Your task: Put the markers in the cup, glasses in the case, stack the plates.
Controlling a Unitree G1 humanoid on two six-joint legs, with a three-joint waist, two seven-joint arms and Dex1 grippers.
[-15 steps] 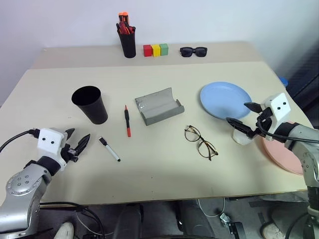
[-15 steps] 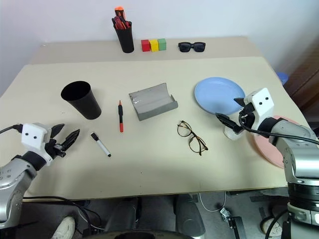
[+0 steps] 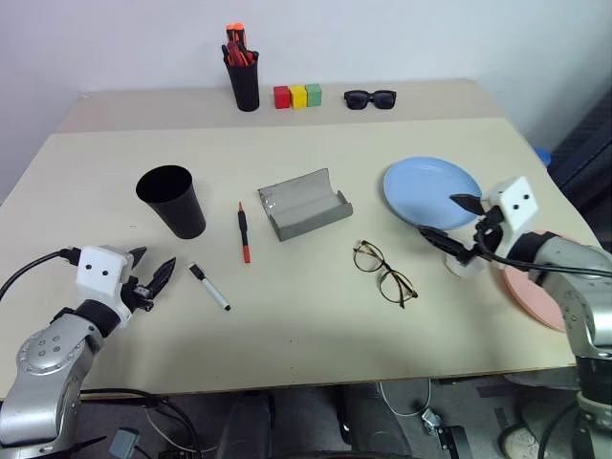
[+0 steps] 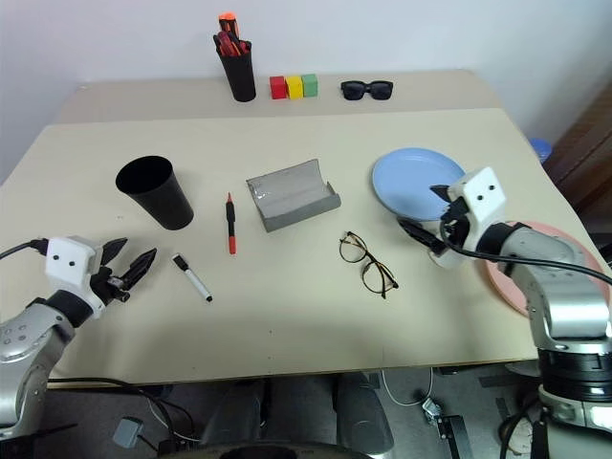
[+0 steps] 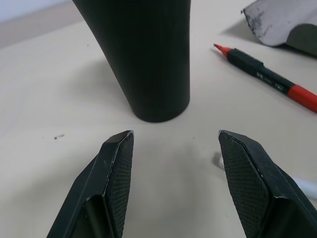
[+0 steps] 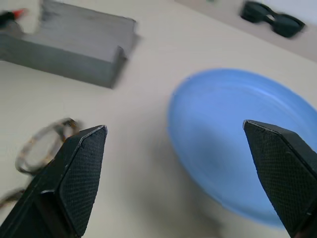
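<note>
While both arms hang low over the table (image 3: 316,316), nothing is held yet. The grey case (image 3: 304,205) lies open near the middle of the table, and its long side runs slantwise, from the near left up to the far right.

Left of the case lies the black marker with red ends (image 3: 244,231). It is long from far to near, and its thin red tip points away from the robot. Farther left of the case stands the black cup (image 3: 173,201), upright, with its wide mouth up. The white marker (image 3: 208,287) lies nearer the robot than the case and to its left. It slants, and its black cap is at the far left end, toward the cup.

The glasses (image 3: 383,273) lie to the right of the case and nearer the robot. Their two lenses make a slanted line from far left to near right. The blue plate (image 3: 432,191) lies flat to the right of the case. The pink plate (image 3: 537,298) is farther right, at the table edge, partly hidden by the right arm.

The left end effector (image 3: 152,275) is empty with its two fingers apart, just left of the white marker. The right end effector (image 3: 449,223) is spread wide and empty, at the near edge of the blue plate.
</note>
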